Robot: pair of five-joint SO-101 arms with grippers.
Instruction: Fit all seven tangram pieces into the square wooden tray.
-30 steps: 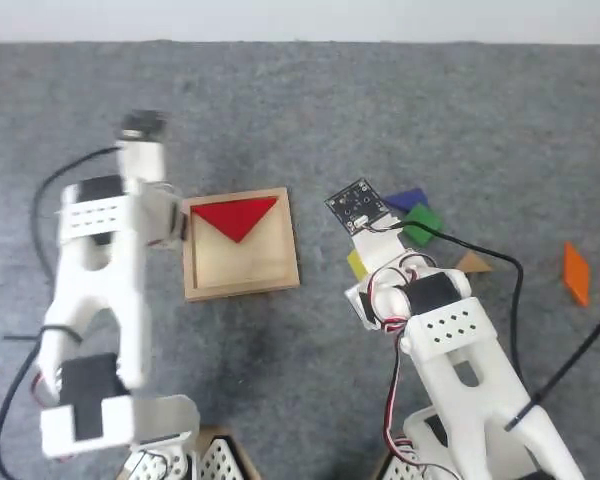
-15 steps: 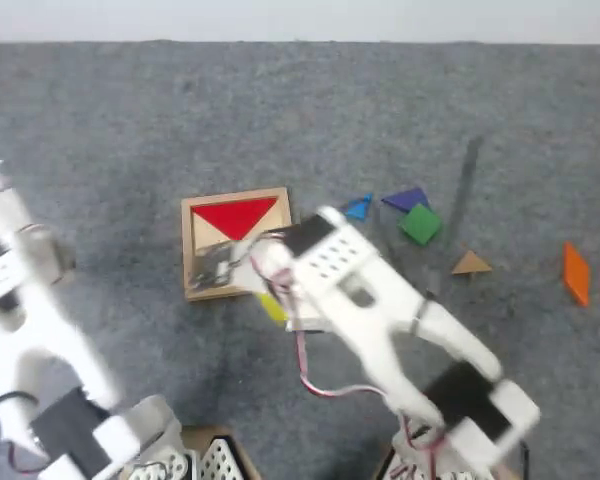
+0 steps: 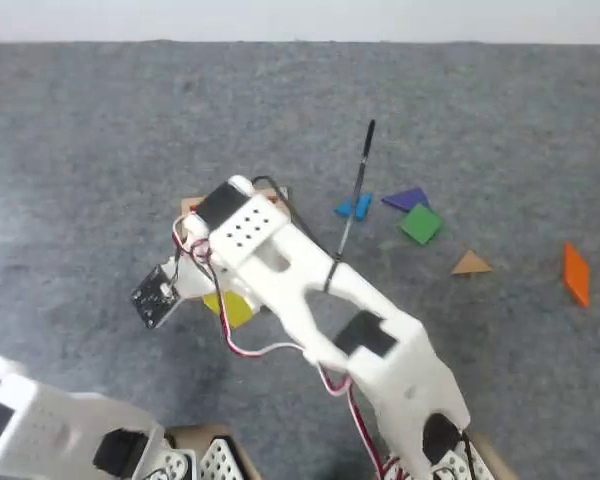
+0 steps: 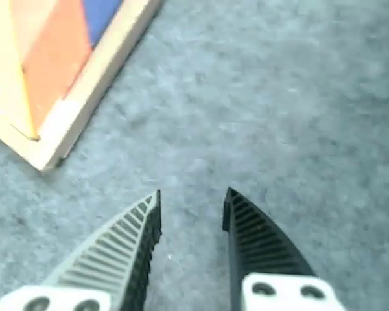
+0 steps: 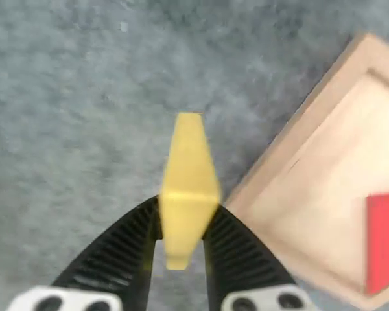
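My right gripper [image 5: 184,208] is shut on a yellow piece [image 5: 188,184], held above the carpet just outside the rim of the square wooden tray [image 5: 292,162]. A red triangle [image 5: 384,243] lies inside the tray. In the high view the right arm stretches across the tray [image 3: 188,207] and hides most of it, with the yellow piece [image 3: 232,310] at its near edge. My left gripper [image 4: 192,197] stands open over bare carpet. Loose on the carpet to the right lie a blue piece [image 3: 353,207], a purple piece [image 3: 407,198], a green square [image 3: 420,224], a tan triangle [image 3: 471,264] and an orange piece [image 3: 576,273].
The left arm [image 3: 20,425] sits at the near left corner of the high view. A wooden-edged board [image 4: 65,78] with orange, blue and yellow areas lies on the carpet beyond the left gripper. A black cable [image 3: 355,190] stands up over the middle of the carpet.
The right arm has swung left from the loose pieces across the tray, carrying the yellow piece. The left arm has drawn back from beside the tray to the near left corner.
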